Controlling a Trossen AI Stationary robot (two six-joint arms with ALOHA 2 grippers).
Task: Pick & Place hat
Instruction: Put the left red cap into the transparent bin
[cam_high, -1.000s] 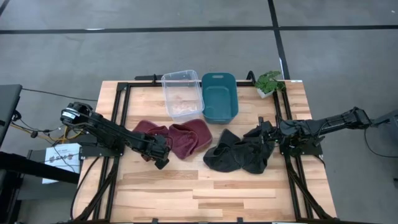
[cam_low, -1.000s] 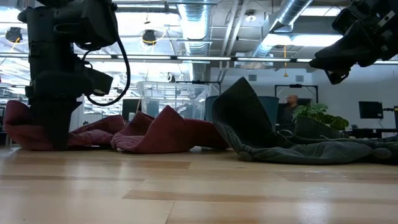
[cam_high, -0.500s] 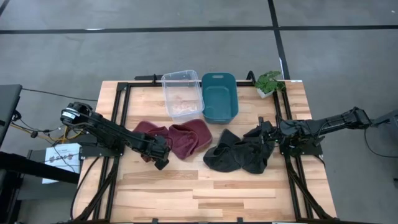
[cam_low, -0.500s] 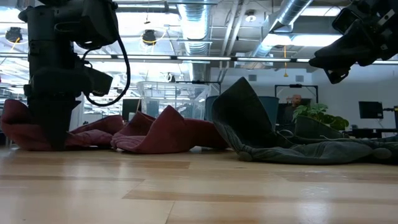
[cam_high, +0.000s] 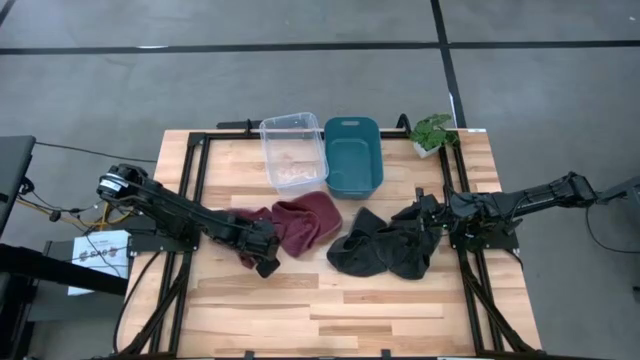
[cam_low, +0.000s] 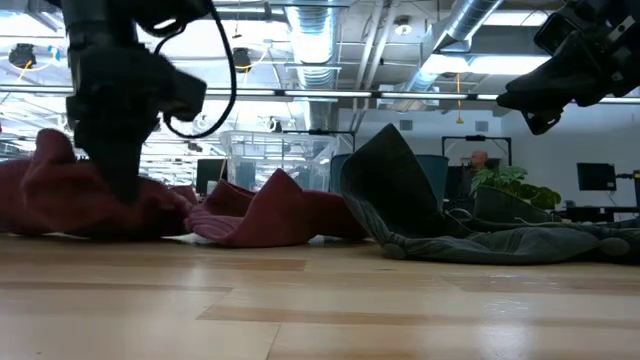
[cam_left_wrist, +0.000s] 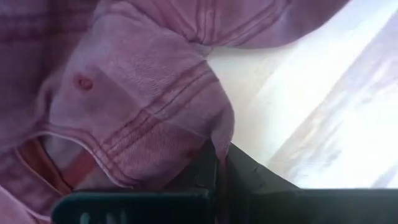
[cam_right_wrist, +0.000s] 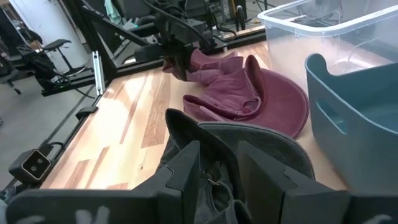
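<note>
A maroon hat (cam_high: 300, 222) lies crumpled on the table in front of the bins; in the low view it is a red heap (cam_low: 265, 212). My left gripper (cam_high: 264, 262) is shut on its left, near part. A dark grey hat (cam_high: 385, 245) lies to its right, with one flap standing up (cam_low: 385, 170). My right gripper (cam_high: 425, 214) hovers open above the dark hat's right side, well off the table in the low view (cam_low: 545, 100). Its fingers stand over the grey cloth (cam_right_wrist: 214, 149) without touching it. My left gripper pinches a bunched fold of the maroon hat's seamed cloth (cam_left_wrist: 186, 134) between its two shut fingers (cam_left_wrist: 239, 177), coming from above and pointing down. The gripped part is raised a little (cam_low: 60, 185). The rest of the hat lies slack on the table.
A clear plastic bin (cam_high: 293, 150) and a teal bin (cam_high: 353, 155) stand side by side at the table's far middle. A small potted plant (cam_high: 433, 132) sits at the far right corner. Bare wood (cam_high: 330, 310) fills the near half of the table.
My left gripper has moved toward the table's right and risen slightly, still shut on the maroon hat. The hat's left part has been dragged right and bunched up against the rest, which stayed where it was. The right arm kept still.
</note>
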